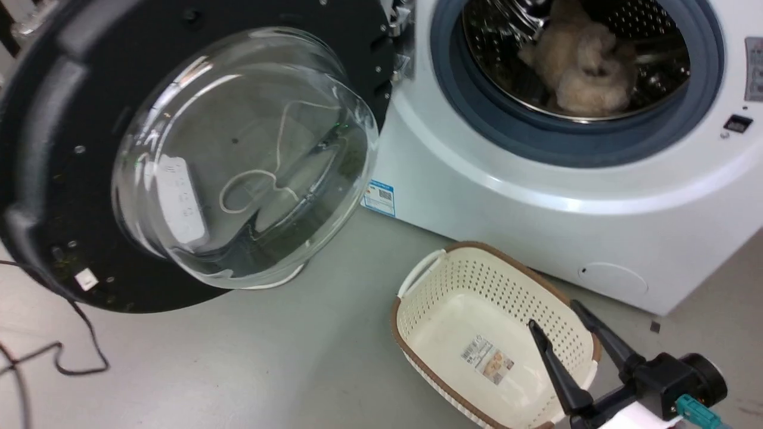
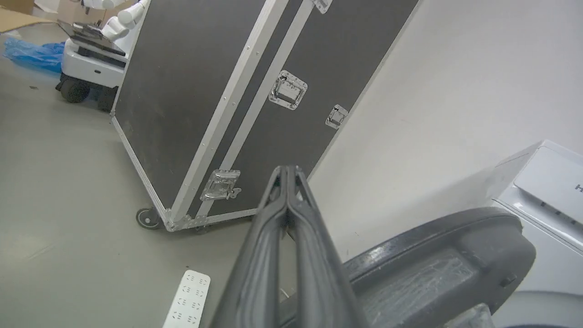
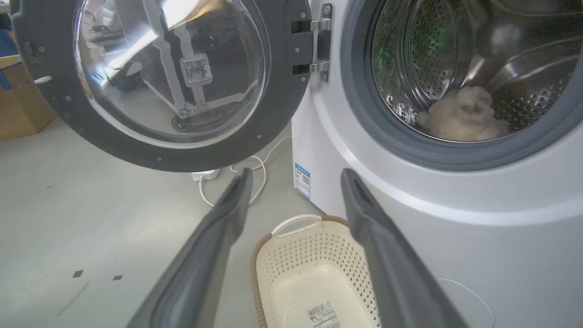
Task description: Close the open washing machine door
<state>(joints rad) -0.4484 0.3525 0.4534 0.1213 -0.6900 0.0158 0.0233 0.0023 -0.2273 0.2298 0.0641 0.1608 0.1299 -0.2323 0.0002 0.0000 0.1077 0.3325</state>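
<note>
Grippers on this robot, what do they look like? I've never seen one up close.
Both have two long, slim, dark grey fingers tapering to narrow tips. The right gripper grows from a chunky black block with a round black cap, a teal plug and a white shell behind. The left gripper looks matte, with raised edges.

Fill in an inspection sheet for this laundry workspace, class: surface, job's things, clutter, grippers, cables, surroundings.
Surface: grey floor, a few small dark marks.
Job's things: door wide open on its hinge; washing machine holds a fluffy beige item in its drum.
Clutter: empty cream basket on the floor before the machine.
Grippers: left gripper fingers shut, behind the door's rim, contact unclear; right gripper open, by the basket.
Cables: black cable on the floor by the door; white cord and power strip behind it.
Surroundings: black flight case, white wall, cardboard box.
</note>
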